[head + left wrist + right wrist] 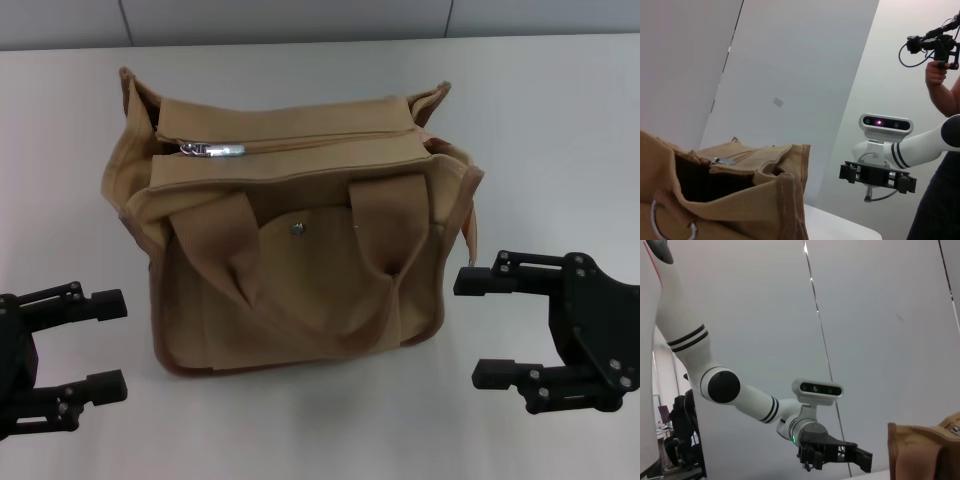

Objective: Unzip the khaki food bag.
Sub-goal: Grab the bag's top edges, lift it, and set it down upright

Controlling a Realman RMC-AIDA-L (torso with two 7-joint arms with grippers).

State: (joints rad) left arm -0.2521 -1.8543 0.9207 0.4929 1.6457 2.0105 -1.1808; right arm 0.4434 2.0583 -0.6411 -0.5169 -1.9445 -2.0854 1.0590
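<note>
The khaki food bag (300,220) stands on the white table (560,130) in the middle of the head view, its front strap handle folded down over the front pocket with the metal snap (296,228). The silver zipper pull (215,150) lies at the left end of the top zipper. My left gripper (110,345) is open at the bag's lower left, apart from it. My right gripper (480,325) is open to the bag's right, apart from it. The bag (730,200) also shows in the left wrist view with its pull (722,161), and its edge shows in the right wrist view (925,450).
A grey wall (300,15) runs behind the table's far edge. In the left wrist view a person holding a camera rig (940,45) stands behind my right arm (877,177). The right wrist view shows my left arm (832,452).
</note>
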